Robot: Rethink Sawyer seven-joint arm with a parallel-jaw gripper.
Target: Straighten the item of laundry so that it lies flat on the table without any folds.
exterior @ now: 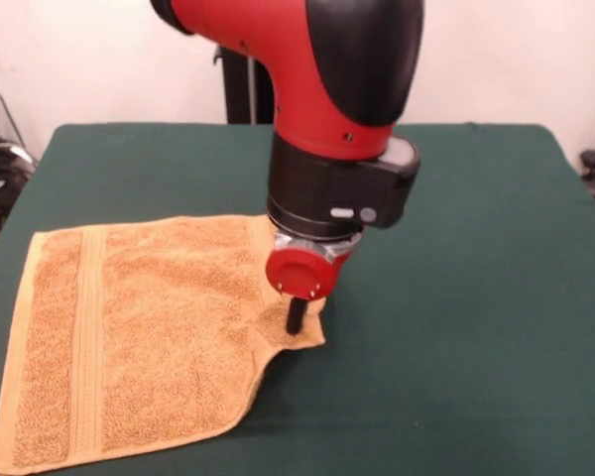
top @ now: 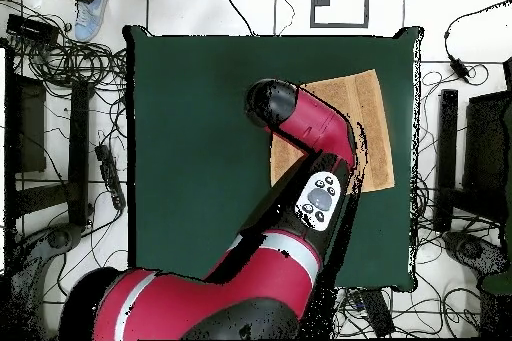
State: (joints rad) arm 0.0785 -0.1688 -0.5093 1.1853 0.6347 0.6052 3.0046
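Holding a small orange-tan terry towel (exterior: 139, 337), the red and black arm's gripper (exterior: 296, 315) is gripping the cloth at its corner.

It is clenched; the towel is spreading away beneath it across the dark green cloth-covered table (exterior: 456, 327), its nearby edge lying curled.

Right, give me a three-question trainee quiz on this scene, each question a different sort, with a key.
1. True or false: the orange-tan terry towel lies fully flat on the dark green cloth-covered table.
2. In the front view, where is the red and black arm's gripper? A) on the ribbed band B) at the towel's bunched corner on the picture's right C) on bare table, clear of the towel
3. Fill in: in the overhead view, the arm hides the towel's ___ part.

Key: 1 false, the corner near the gripper is bunched. 2 B. 3 left.
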